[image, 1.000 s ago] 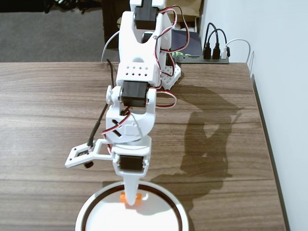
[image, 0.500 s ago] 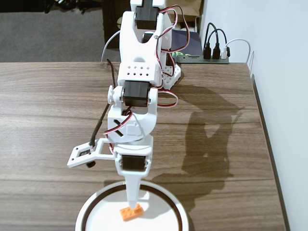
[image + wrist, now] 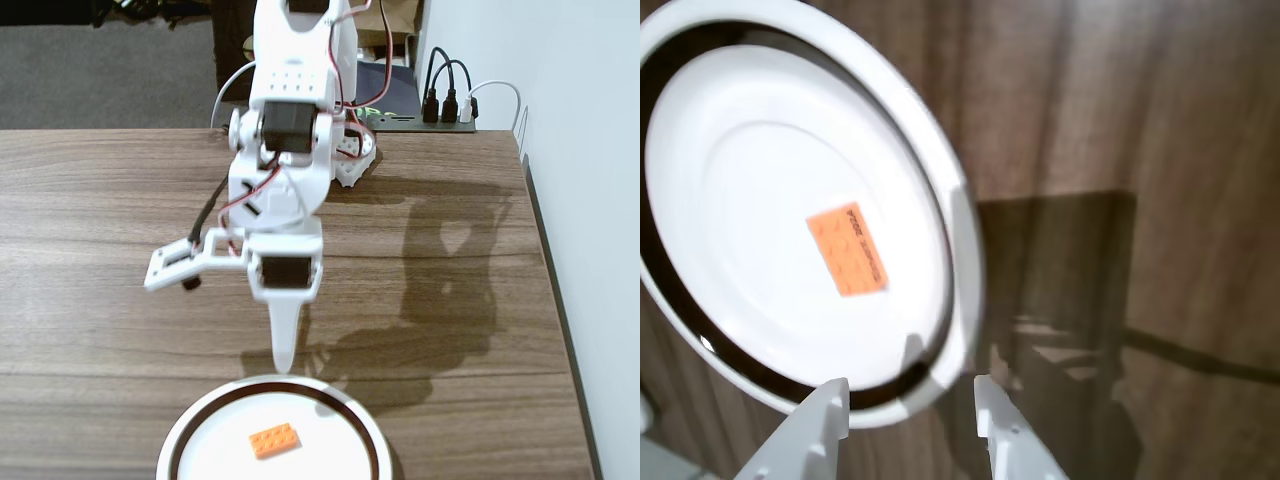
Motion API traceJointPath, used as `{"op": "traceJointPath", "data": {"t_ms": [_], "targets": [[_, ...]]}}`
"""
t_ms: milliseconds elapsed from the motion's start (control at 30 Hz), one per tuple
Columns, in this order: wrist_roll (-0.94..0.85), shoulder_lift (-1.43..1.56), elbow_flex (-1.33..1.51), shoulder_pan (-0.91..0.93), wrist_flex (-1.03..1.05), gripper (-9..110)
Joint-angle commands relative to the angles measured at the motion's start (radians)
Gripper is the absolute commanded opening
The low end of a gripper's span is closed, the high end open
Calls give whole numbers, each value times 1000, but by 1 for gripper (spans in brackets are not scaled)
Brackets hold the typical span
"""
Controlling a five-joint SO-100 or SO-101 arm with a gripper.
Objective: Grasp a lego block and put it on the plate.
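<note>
The orange lego block (image 3: pixel 274 440) lies flat inside the white plate (image 3: pixel 200 420) with the dark brown ring, at the table's near edge in the fixed view. In the wrist view the block (image 3: pixel 846 250) rests near the plate's middle, and the plate's rim (image 3: pixel 966 240) curves past. My gripper (image 3: pixel 284 362) hangs above the table just behind the plate's far rim, fingers pointing down. In the wrist view the gripper (image 3: pixel 910 392) is open and empty, its two white fingertips (image 3: pixel 832 395) apart over the plate's rim.
The brown wooden table (image 3: pixel 450 300) spreads all round. The arm's white base (image 3: pixel 350 160) stands at the back. A black power strip with plugs (image 3: pixel 445 115) sits at the back right. A white wall (image 3: pixel 580 200) runs along the table's right edge.
</note>
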Motion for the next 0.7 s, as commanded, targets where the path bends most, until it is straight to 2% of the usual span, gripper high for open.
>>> {"op": "traceJointPath", "data": {"t_ms": [0, 233, 667], "targets": [[-8, 160, 80, -14, -14, 14], [25, 407, 331, -40, -18, 1], [127, 867, 769, -84, -23, 0]]}}
